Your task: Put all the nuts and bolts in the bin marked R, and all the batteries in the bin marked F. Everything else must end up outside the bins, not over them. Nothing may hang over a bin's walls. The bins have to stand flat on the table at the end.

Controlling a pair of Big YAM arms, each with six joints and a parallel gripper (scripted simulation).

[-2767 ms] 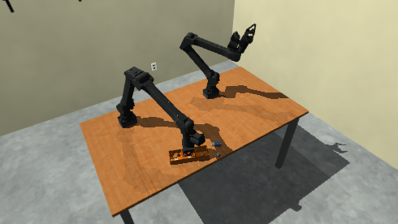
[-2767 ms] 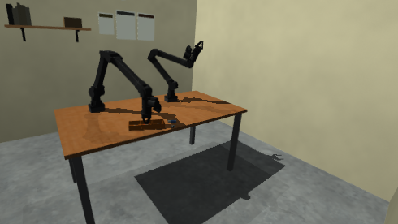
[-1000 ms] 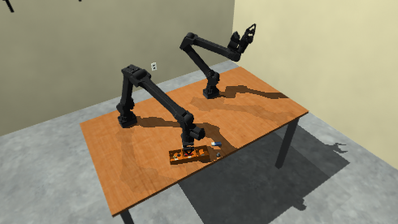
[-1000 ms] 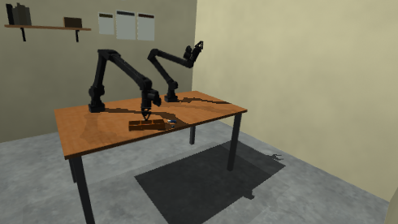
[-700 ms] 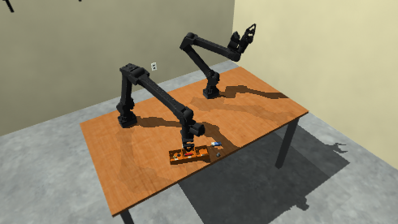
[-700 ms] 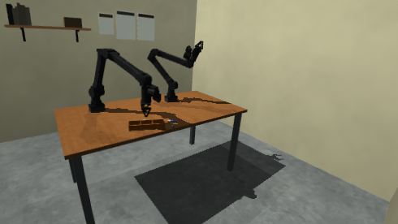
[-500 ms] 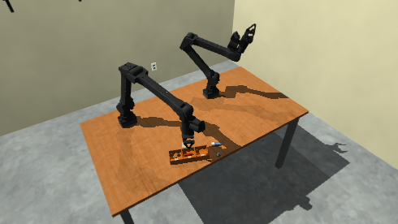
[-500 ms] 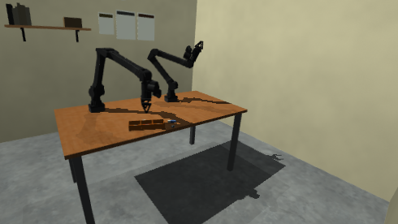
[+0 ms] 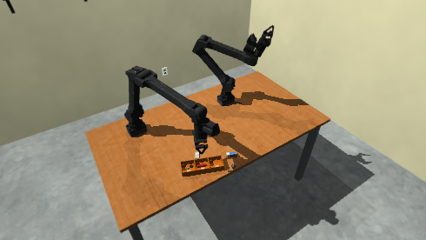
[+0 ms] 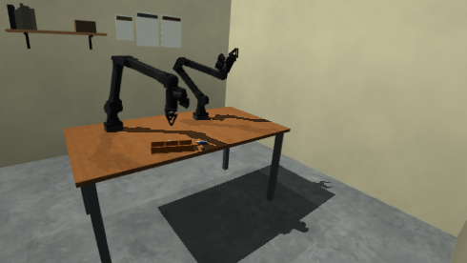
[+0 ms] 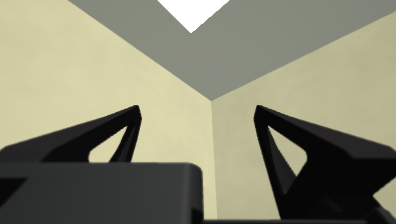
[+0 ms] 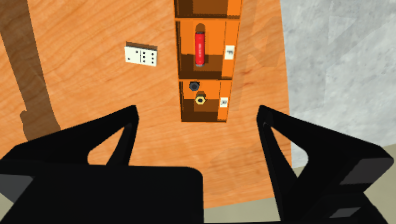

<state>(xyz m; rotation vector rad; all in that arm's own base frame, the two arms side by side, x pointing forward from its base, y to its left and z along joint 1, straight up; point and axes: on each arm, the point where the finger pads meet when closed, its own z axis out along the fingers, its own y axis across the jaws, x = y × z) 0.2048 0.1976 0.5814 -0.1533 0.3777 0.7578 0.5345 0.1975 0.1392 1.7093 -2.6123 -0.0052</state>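
The bin marked R holds a dark nut and a brass-coloured nut. The adjoining bin marked F holds a red battery, lying flat inside. My right gripper is open and empty, above the table near the bins. My left gripper is open and empty, raised far from the bins. A blue-and-white item and a small dark item lie outside the bins; their kinds are unclear.
A white domino lies on the table beside the bin row. A third compartment adjoins bin F; its inside shows only partly. The table's front edge runs close past the bins and the small dark item.
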